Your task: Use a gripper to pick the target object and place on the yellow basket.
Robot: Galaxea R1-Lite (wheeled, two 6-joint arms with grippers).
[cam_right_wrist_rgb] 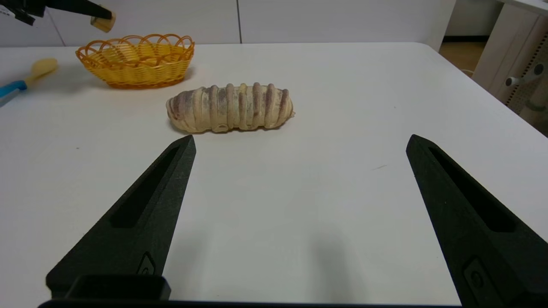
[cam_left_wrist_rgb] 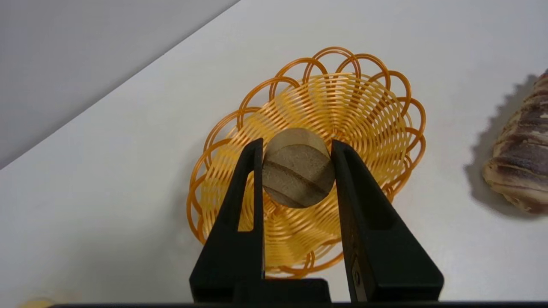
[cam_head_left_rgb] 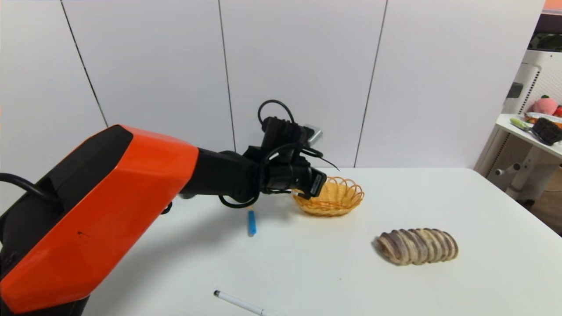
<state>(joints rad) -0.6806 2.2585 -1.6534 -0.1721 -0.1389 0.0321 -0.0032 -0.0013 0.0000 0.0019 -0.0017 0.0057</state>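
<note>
You are working at a white table [cam_head_left_rgb: 395,285] backed by pale wall panels, with a side shelf of clutter off to your right. Your left gripper [cam_left_wrist_rgb: 296,147] is hanging above the yellow basket [cam_left_wrist_rgb: 376,128], its jaws clamped on the target object [cam_left_wrist_rgb: 298,169], a small tan lump with darker stripes. So the pick looks done; what is remaining is lowering and letting go into the basket. The head view is hiding the lump behind the claw, while the left wrist view is showing it squarely over the weave. The right gripper [cam_right_wrist_rgb: 299,143] is sitting idle with jaws wide apart, facing the large striped loaf [cam_right_wrist_rgb: 231,107], and its camera is catching the carried lump from the side, clear above the rim.
</note>
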